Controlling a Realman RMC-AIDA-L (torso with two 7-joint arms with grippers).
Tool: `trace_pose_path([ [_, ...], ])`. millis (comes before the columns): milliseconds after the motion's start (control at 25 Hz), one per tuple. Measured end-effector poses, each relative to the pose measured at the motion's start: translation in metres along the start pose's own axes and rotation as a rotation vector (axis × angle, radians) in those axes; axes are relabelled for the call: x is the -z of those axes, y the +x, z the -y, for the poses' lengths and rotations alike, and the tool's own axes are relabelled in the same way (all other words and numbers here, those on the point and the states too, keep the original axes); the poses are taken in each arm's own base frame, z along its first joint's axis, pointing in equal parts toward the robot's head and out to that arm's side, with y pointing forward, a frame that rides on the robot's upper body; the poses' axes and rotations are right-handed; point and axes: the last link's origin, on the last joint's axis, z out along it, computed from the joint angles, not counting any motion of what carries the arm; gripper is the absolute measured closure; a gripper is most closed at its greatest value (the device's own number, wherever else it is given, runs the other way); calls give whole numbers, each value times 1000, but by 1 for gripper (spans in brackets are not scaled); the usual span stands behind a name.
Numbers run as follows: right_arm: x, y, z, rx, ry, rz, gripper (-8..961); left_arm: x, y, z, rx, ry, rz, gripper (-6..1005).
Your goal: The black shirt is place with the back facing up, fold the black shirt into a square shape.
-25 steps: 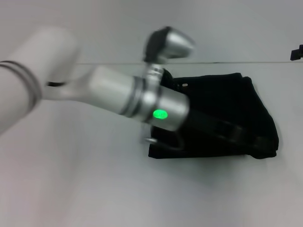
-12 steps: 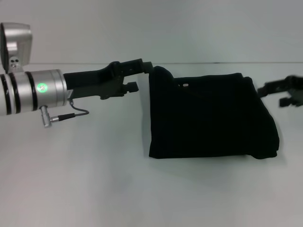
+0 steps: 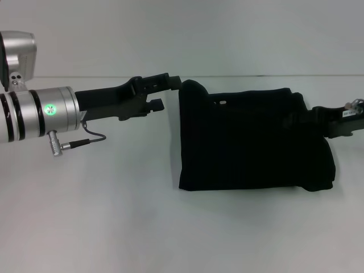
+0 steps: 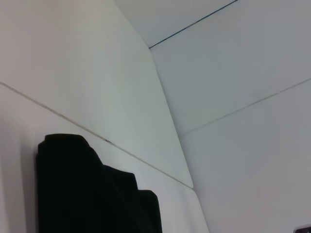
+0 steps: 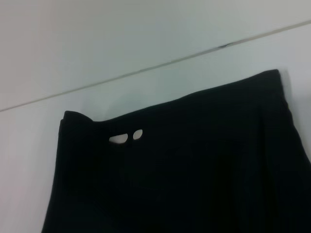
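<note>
I see the large black cloth shirt point(image 3: 250, 142) folded into a rough square on the white table point(image 3: 114, 227). My left gripper point(image 3: 170, 91) sits at its far left corner, my right gripper point(image 3: 298, 118) at its right edge; the left one is open, but I cannot tell the right one's finger state.

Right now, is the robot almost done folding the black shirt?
Nearly. The black shirt already lies folded into a compact, roughly square bundle on the white table. The left gripper is at its far left corner, and the right gripper is over its right edge. What looks left is tidying the slanted right side, then pulling both arms away.
</note>
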Motion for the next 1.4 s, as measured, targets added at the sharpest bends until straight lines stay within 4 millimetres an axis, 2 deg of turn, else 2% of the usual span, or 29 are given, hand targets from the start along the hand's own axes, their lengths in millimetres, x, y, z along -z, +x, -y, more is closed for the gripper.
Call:
trace_pose_path([
  [320,-17,11,1,-10,19,9,13,1,1,4,2,14,-19,108],
  [520,-20,12,2,-14,23,16,14,1,1,5,2,19,-27,108],
  [1080,-26,1,-24,56,-50,42,16,1,3,7,2,28,-40,108],
  [1400,-34,14,-14,54,-7,27,18,1,3,8,6,32,-47,108],
])
